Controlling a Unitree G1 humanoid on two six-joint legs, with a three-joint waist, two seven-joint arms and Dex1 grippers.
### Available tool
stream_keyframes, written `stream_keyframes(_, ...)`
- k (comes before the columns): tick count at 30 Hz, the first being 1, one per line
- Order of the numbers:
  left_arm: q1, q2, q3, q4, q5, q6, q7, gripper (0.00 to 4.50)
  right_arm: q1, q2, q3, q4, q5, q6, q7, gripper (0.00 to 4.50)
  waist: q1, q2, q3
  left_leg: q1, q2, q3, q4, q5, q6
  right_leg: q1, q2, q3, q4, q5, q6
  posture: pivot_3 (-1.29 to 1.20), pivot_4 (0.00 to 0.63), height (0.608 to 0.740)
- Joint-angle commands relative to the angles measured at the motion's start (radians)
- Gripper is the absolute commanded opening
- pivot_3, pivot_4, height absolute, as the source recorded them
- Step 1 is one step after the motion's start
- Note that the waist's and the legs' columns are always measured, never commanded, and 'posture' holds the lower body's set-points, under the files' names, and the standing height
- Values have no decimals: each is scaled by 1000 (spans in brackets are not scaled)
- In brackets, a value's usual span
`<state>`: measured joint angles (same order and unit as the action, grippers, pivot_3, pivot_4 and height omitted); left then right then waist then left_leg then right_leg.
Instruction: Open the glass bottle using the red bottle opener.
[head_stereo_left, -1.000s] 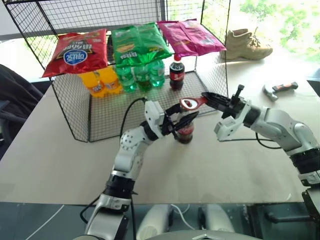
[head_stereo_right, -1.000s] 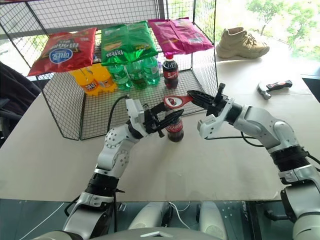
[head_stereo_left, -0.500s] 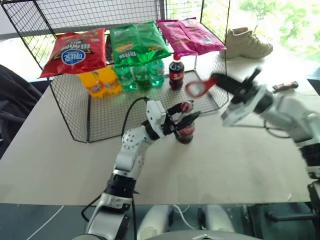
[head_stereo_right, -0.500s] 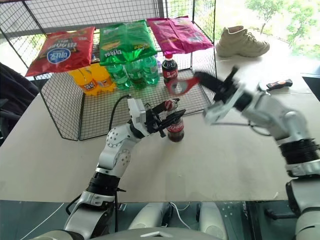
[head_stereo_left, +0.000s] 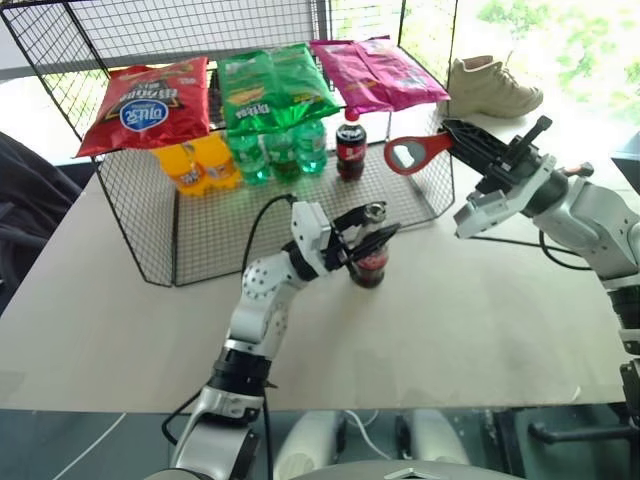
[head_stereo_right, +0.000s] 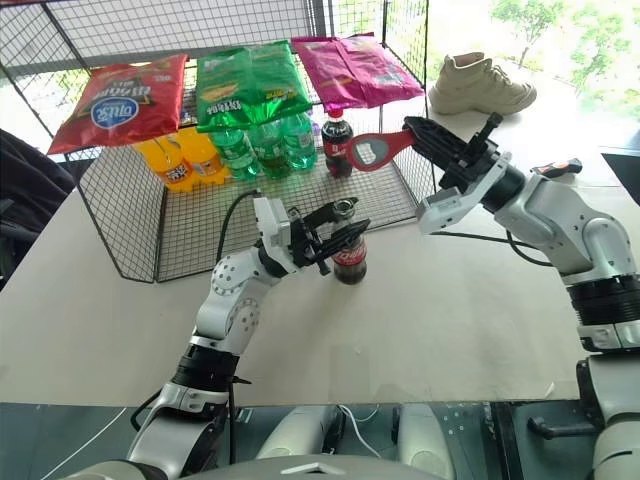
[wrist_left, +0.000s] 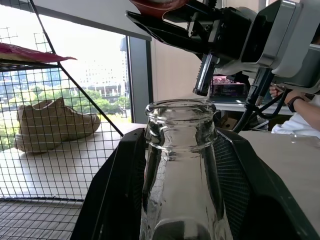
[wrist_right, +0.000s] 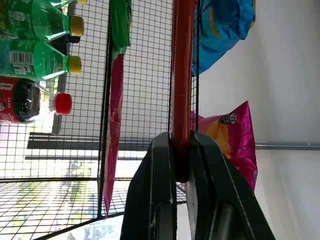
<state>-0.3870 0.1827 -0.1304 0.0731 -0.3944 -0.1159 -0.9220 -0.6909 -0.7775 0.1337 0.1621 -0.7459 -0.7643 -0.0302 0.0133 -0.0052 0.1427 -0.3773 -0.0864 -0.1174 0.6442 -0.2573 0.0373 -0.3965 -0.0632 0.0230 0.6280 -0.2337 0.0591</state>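
The left gripper (head_stereo_left: 365, 238) reaches rightward, its fingers clasping something, while the raised right gripper (head_stereo_left: 452, 137) stays pinched closed.

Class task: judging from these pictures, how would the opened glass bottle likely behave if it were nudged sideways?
The glass bottle is tall, so it would probably tip rather than slide. Its mouth is uncapped, so cola would likely spill. Being glass, it may break.

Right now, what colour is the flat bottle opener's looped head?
Red, clearest in the left eye view: flat bottle opener.

Wire rack (head_stereo_left: 150, 230) on table (head_stereo_left: 450, 320) — crisp bags (head_stereo_left: 275, 85) on top; green bottles (head_stereo_left: 280, 150) beneath; shoe (head_stereo_left: 495, 88) behind.
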Motion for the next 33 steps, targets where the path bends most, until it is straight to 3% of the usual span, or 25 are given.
stream_keyframes(1,48,16,-29,47,26,43,-13,1517,8,10,-37,-25,47,9,-19,0,0,0,0,0,0,0,0,0,0,0,0,0,0,0,0,0,150,740)
stream_keyframes(17,39,30,-1,-2,-5,70,8,1517,147,129,-50,-9,248,124,52,0,-2,0,0,0,0,0,0,0,0,0,0,1,0,0,0,0,150,740)
stream_keyframes(24,45,32,4,-15,-7,82,9,4452,167,134,-55,-7,260,138,62,0,-3,0,1,-5,0,1,0,0,0,-8,1,2,3,0,0,0,150,740)
stream_keyframes(33,53,39,2,-26,-2,81,-5,4452,179,136,-56,-8,269,151,65,0,-2,0,1,-6,0,5,0,0,0,-12,0,5,7,0,0,0,150,740)
